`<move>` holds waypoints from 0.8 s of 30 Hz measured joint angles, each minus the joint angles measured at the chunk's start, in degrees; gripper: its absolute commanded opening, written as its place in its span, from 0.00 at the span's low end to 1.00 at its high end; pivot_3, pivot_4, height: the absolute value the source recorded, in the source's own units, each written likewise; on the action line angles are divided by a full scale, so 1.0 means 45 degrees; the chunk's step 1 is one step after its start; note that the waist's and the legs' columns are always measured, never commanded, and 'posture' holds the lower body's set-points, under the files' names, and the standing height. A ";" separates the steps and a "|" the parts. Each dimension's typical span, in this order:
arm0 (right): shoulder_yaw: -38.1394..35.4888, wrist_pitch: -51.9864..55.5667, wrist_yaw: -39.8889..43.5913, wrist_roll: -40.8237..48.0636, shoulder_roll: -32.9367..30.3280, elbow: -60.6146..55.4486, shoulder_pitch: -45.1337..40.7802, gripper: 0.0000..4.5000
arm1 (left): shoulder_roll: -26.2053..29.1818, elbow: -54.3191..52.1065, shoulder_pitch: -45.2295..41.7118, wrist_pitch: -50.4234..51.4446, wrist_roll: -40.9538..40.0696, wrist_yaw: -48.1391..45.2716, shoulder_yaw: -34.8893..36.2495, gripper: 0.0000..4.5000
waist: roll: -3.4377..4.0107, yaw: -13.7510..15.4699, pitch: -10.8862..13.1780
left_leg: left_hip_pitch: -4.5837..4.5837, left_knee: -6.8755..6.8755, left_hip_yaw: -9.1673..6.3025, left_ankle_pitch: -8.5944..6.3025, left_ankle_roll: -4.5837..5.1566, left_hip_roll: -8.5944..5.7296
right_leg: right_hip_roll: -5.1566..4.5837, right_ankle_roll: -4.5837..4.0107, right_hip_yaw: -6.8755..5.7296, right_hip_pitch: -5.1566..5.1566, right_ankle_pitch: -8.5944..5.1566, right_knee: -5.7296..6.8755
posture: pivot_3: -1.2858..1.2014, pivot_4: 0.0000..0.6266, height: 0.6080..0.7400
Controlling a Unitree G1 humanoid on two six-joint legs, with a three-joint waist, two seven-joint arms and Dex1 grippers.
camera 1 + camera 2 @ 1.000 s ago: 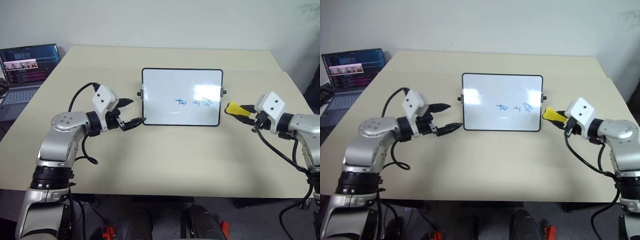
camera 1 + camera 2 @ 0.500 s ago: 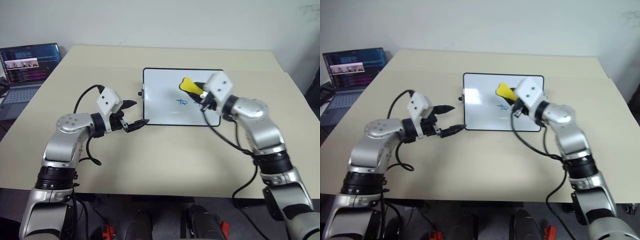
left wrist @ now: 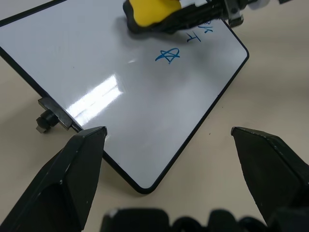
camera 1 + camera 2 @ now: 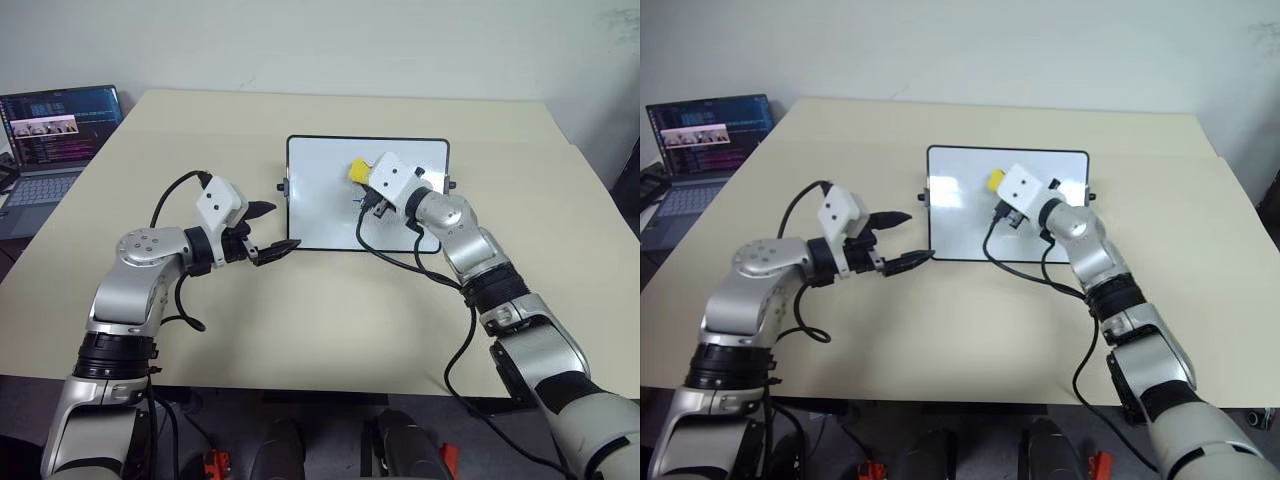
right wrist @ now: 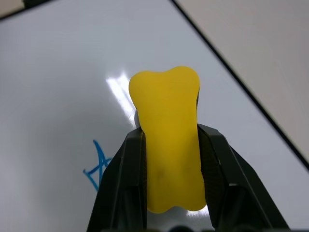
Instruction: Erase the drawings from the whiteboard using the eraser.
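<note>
while the right gripper [image 5: 170, 145] had its two fingers pinching the eraser [image 5: 170, 140], that yellow block hung over the whiteboard [image 4: 320, 200] near the top, just beside the drawings [image 3: 168, 55]. left gripper [image 3: 166, 140] sat spread wide and empty at the board's near left corner. looked like the approach step, nothing wiped yet. next move probably needed the eraser pressed down flat onto the blue marks.

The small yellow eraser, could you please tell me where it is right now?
The small yellow eraser is clamped in the right gripper, over the upper middle of the glossy white whiteboard, just beyond the blue marker drawings.
</note>
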 measured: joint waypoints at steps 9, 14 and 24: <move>-0.0029 0.0048 0.1292 0.0156 0.0242 0.0808 -0.0281 0.25 | 0.0004 -0.0214 0.0023 0.0023 -0.0010 -0.0007 0.0004 1.00 | -0.0006 -0.0056 -0.0011 | 0.0035 0.0005 -0.0002 0.0003 0.0000 0.0000 | 0.0002 -0.0005 0.0002 0.0025 0.0005 0.0025 | 0.52 0.24 1.00; 0.0046 0.0677 0.2783 0.0351 0.0256 0.0348 0.0346 0.25 | 0.0004 -0.0216 0.0022 0.0025 -0.0012 -0.0011 0.0003 1.00 | -0.0012 -0.0055 -0.0017 | 0.0123 0.0004 -0.0006 0.0002 0.0000 0.0000 | 0.0005 -0.0004 0.0000 0.0124 0.0005 0.0014 | 0.52 0.24 1.00; 0.0521 0.2438 0.4260 0.0567 0.0222 -0.0851 0.1294 0.25 | 0.0005 -0.0210 -0.0055 0.0024 -0.0009 -0.0024 0.0004 1.00 | -0.0012 -0.0060 -0.0016 | 0.0242 0.0002 -0.0006 0.0019 0.0019 0.0004 | 0.0016 0.0057 0.0008 0.0244 -0.0025 0.0004 | 0.52 0.24 1.00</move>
